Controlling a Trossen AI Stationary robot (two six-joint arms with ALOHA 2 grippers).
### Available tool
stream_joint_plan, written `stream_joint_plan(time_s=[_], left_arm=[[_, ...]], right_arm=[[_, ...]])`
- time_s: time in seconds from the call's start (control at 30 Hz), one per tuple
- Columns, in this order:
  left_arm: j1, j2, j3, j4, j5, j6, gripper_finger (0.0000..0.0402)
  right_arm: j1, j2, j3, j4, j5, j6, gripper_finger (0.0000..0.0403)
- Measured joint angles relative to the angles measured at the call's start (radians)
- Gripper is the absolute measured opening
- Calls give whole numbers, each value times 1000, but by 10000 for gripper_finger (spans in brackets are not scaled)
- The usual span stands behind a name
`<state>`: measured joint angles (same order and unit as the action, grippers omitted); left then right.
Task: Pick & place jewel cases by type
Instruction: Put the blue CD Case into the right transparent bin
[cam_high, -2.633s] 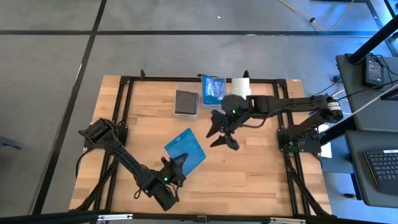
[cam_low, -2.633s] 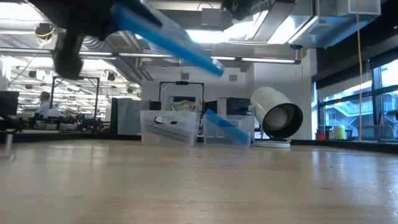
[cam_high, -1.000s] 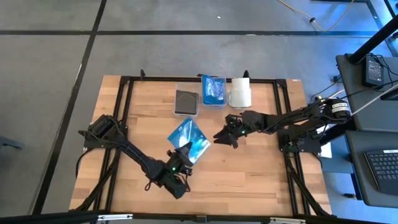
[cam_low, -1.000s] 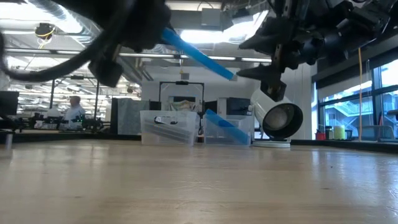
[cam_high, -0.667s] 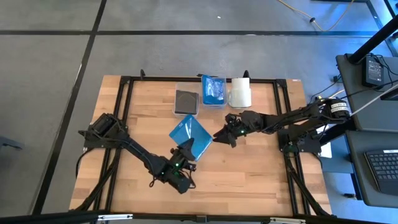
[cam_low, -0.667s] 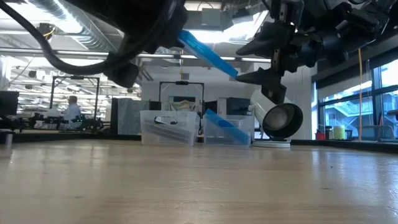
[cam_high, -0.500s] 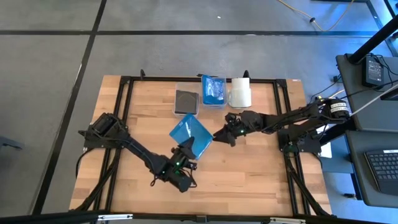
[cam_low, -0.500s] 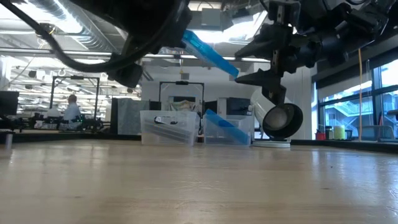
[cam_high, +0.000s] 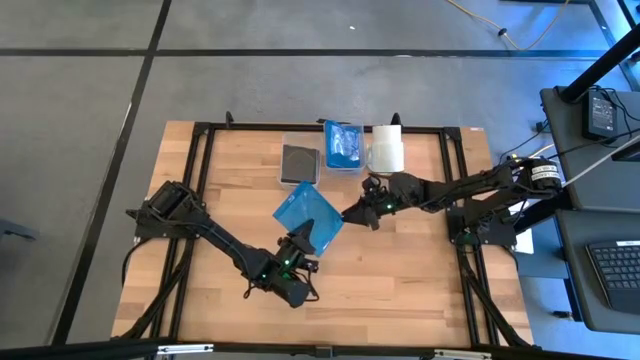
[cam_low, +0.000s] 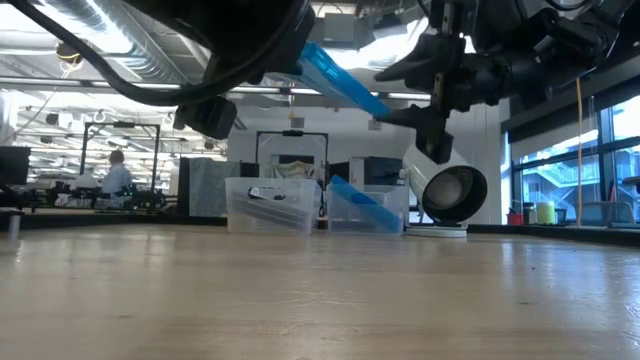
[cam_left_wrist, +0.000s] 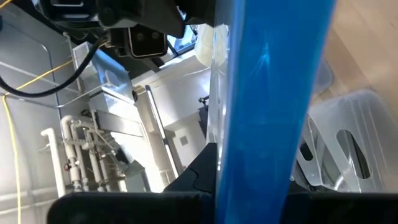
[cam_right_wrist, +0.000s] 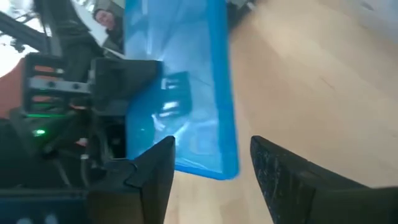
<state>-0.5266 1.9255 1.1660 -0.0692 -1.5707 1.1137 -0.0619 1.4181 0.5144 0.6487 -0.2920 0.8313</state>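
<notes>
I have the left gripper (cam_high: 303, 243) pinching a blue jewel case (cam_high: 308, 216) by its near edge, holding it tilted in the air above the middle of the desk (cam_high: 420, 280). In the low view the case (cam_low: 340, 82) slants well clear of the wood. My right gripper (cam_high: 350, 213) is at the case's right corner with its fingers (cam_right_wrist: 289, 182) spread on either side of that corner; I cannot tell whether they touch it. The right wrist view shows the case (cam_right_wrist: 186, 87) running between those fingers toward the left gripper (cam_right_wrist: 118, 81) clamped on its other side.

Along the far edge of the desk I see two clear bins side by side. The left bin (cam_high: 300, 181) holds a dark grey case (cam_high: 298, 162) leaning at a slant. The right bin (cam_high: 342, 168) holds a blue case (cam_high: 344, 146) leaning at an angle, one corner sticking up over the rim. A white roll (cam_high: 386, 149) lies just beside the right bin.

In the low view a person (cam_low: 116, 175) is far off in the room behind the desk.
</notes>
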Motion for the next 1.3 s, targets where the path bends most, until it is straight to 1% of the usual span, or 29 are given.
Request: stream_joint_plan(time_s=[0.07, 0.27, 0.4, 0.6, 0.73, 0.83, 0.97, 1.1, 1.2, 1.3], left_arm=[[1, 0, 0, 4, 0, 0, 20], [20, 0, 0, 92, 0, 8, 20], [33, 0, 0, 134, 0, 8, 20], [37, 0, 0, 136, -2, 7, 20], [32, 0, 0, 136, 2, 15, 20], [28, 0, 0, 136, 2, 16, 20], [24, 0, 0, 135, 2, 21, 20], [20, 0, 0, 131, 9, 60, 20], [16, 0, 0, 129, 21, 87, 20], [15, 0, 0, 128, 29, 91, 20]], right_arm=[[0, 0, 0, 18, -21, 3, 203], [0, 0, 0, 21, -24, 21, 180], [0, 0, 0, 20, -43, 28, 177], [-2, 1, 0, 47, -91, 29, 177], [-2, 1, 0, 45, -95, 49, 171], [-1, 1, 0, 47, -98, 52, 153], [-2, 1, 0, 45, -97, 54, 116], [-1, 1, 0, 44, -102, 59, 84], [-1, 1, 0, 38, -105, 59, 74], [-1, 1, -1, 36, -105, 62, 75]])
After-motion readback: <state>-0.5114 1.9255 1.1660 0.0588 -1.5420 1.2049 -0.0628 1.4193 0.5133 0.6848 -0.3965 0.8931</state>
